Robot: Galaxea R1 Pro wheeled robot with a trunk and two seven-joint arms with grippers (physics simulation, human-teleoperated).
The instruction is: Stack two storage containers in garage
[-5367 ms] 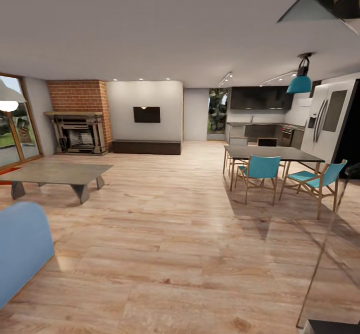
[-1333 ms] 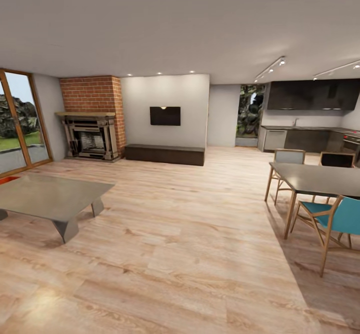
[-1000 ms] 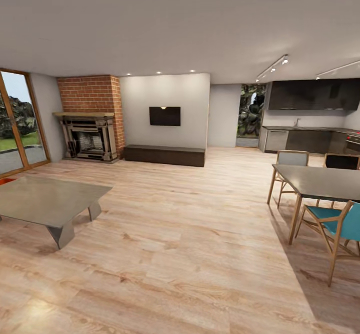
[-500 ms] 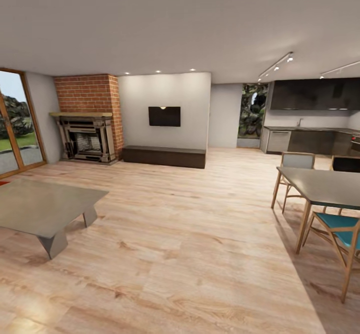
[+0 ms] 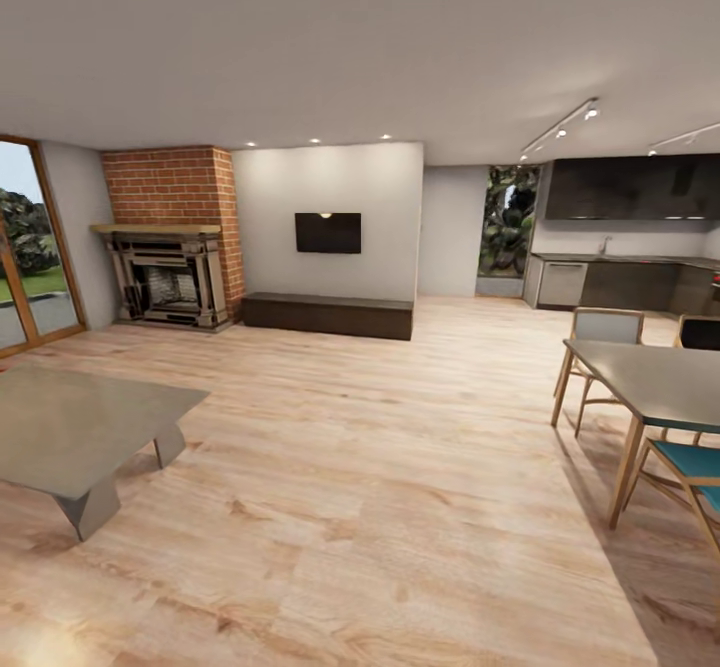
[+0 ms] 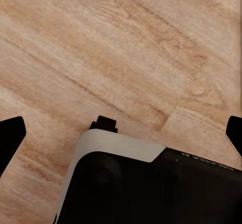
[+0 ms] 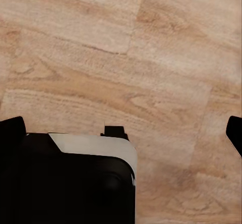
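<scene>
Head view: living room (image 5: 330, 467), no containers in sight; both grippers (image 6: 121, 133) (image 7: 121, 128) spread, empty. Scan past the low table (image 5: 80, 427) while driving.

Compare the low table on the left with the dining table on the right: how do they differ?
The low table sits close to the floor on angular slab legs; the dining table stands taller on slender wooden legs. Chairs ring the dining table; none are seen at the low table. Both have flat grey tops and stand on wood plank flooring.
</scene>
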